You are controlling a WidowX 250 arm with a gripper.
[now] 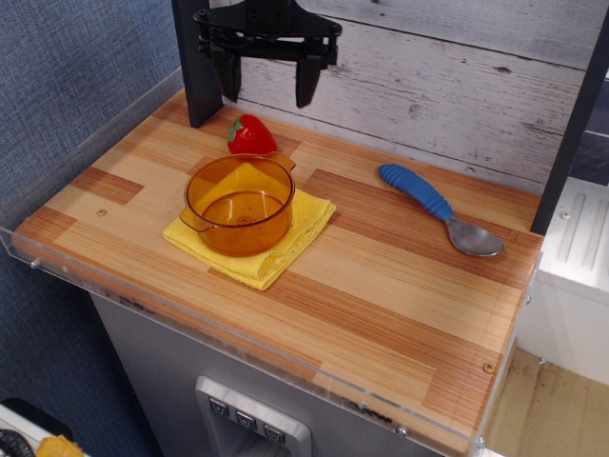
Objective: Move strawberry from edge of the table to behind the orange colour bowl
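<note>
Strawberry: a glossy red toy fruit with a small green top, resting on the desk behind the orange bowl, just past the bowl's far rim. From this angle it cannot be told whether it touches the rim or only sits close to it. Nothing holds it.

Orange bowl: a translucent amber round bowl with two small tab handles, upright and with nothing inside. It stands on the yellow cloth, towards the left half of the desk.

Yellow cloth: a folded square lying flat under the bowl, its corners sticking out on the near and right sides.

Gripper: black, hanging in the air above the back of the desk, higher than the strawberry and a little to its right as seen here. The jaws stand spread apart with clear space between the two fingers, and they hold nothing.

Fingers: both point downwards, well clear of the strawberry and of the desk surface.

Dark post: a vertical black upright at the back left, standing on the desk beside the gripper.

Spoon: blue ribbed handle with a metal bowl end, lying flat on the right part of the desk, well apart from the bowl and the strawberry.

Desk: striped light and reddish-brown wood planks with a clear acrylic rim along the front and left edges.

Wall: whitewashed horizontal boards behind the desk.
</note>
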